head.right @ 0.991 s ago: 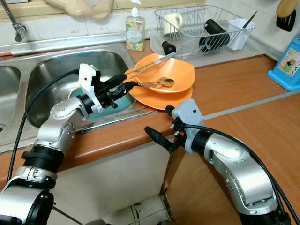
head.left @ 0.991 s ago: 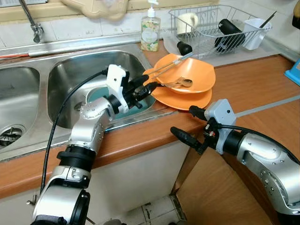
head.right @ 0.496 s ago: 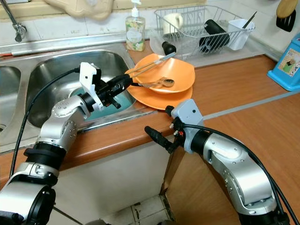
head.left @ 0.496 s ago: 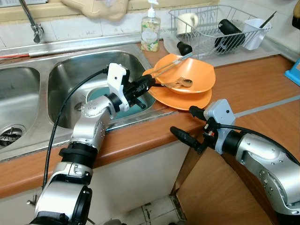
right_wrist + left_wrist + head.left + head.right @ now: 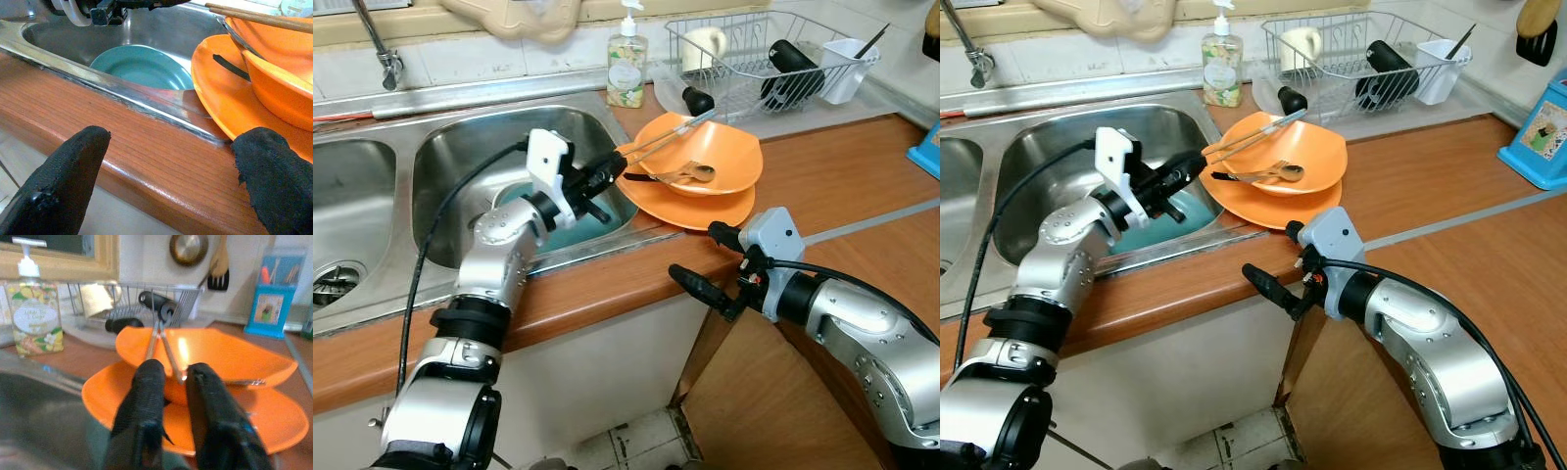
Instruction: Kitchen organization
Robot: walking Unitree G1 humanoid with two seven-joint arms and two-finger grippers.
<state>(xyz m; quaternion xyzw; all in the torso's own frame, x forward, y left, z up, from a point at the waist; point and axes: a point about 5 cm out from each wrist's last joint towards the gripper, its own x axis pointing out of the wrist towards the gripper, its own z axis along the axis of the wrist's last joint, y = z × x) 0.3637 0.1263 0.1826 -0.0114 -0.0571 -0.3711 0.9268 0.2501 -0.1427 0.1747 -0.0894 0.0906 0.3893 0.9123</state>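
Just ahead of the nearly closed, empty left pincer (image 5: pixel 615 167) sit the stacked orange plates (image 5: pixel 705 208).

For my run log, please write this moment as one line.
left gripper: over sink edge, near chopsticks | right gripper: open, at counter edge | orange bowl on orange plate | teal plate in sink

Chopsticks (image 5: pixel 671 134) and fork (image 5: pixel 685 174) clutter the orange bowl (image 5: pixel 729 162); worktop (image 5: pixel 832 171) beside it lies open
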